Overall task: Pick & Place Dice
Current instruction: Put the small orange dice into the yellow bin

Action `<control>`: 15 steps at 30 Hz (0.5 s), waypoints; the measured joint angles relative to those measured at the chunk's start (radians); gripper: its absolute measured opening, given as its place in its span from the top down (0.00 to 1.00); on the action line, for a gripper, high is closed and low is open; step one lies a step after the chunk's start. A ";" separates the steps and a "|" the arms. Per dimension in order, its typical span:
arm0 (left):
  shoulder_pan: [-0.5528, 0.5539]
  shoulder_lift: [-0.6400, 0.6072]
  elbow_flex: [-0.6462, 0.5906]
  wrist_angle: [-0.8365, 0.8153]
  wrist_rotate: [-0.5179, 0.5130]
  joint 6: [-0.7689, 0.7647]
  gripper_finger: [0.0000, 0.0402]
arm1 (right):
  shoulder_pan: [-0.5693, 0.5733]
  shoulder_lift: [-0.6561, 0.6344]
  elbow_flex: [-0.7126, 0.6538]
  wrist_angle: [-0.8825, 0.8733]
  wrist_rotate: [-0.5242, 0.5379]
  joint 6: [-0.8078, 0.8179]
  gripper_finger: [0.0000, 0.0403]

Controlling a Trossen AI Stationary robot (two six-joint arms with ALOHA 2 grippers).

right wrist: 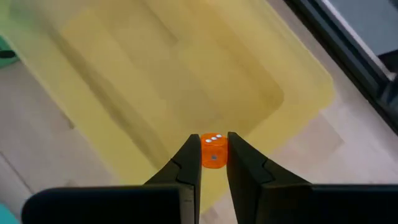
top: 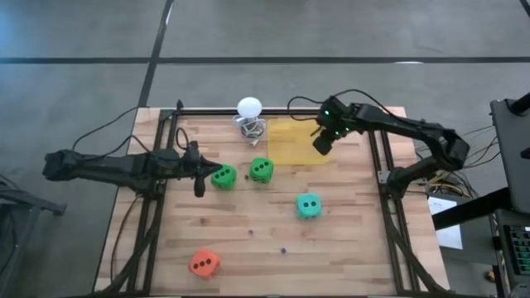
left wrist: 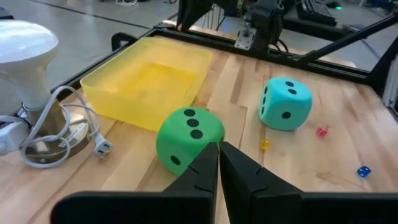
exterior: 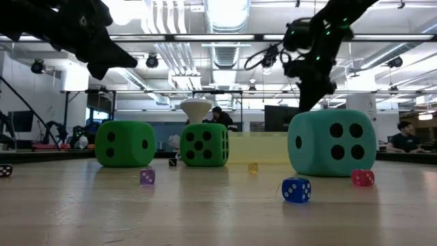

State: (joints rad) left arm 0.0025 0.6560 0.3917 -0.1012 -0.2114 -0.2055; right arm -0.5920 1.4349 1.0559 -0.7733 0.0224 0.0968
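Right gripper: I see it hanging above the yellow tray, over the tray's right end, fingers clamped on a small orange die with white pips.
Left gripper: fingers pressed together with nothing between them, raised off the table, left of the tray and just beside the nearer green die.
Second green die: on the wood at the tray's front left corner; I read three pips on its top in the left wrist view.
Teal die: in front of the tray, apart from it, toward mid-table.
Orange-red die: far from the tray, near the table's front left.
White light bulb on a metal base: right beside the tray's left edge.
Tiny dice: blue, red, purple and yellow ones lie scattered on the wood in front of the tray.
Wooden table: carries all of it.
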 joint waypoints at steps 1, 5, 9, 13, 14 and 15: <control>0.000 0.002 -0.002 0.003 -0.004 0.000 0.94 | -0.007 0.027 0.012 0.002 -0.003 -0.015 0.90; 0.000 0.002 -0.002 -0.002 -0.018 0.000 0.94 | -0.025 0.135 0.056 0.002 -0.008 -0.073 0.90; 0.000 0.002 -0.002 0.000 -0.018 0.000 0.94 | -0.041 0.240 0.093 0.003 -0.008 -0.128 0.90; 0.000 0.002 -0.003 0.000 -0.018 -0.001 0.94 | -0.047 0.315 0.118 0.006 -0.008 -0.164 0.90; 0.000 0.002 -0.003 -0.001 -0.018 -0.001 0.94 | -0.047 0.328 0.122 0.007 -0.010 -0.170 0.90; 0.000 0.002 -0.003 0.000 -0.018 -0.001 0.94 | -0.048 0.339 0.126 0.010 -0.017 -0.177 0.90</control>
State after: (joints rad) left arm 0.0025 0.6582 0.3885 -0.1017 -0.2295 -0.2062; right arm -0.6396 1.7739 1.1816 -0.7634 0.0058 -0.0807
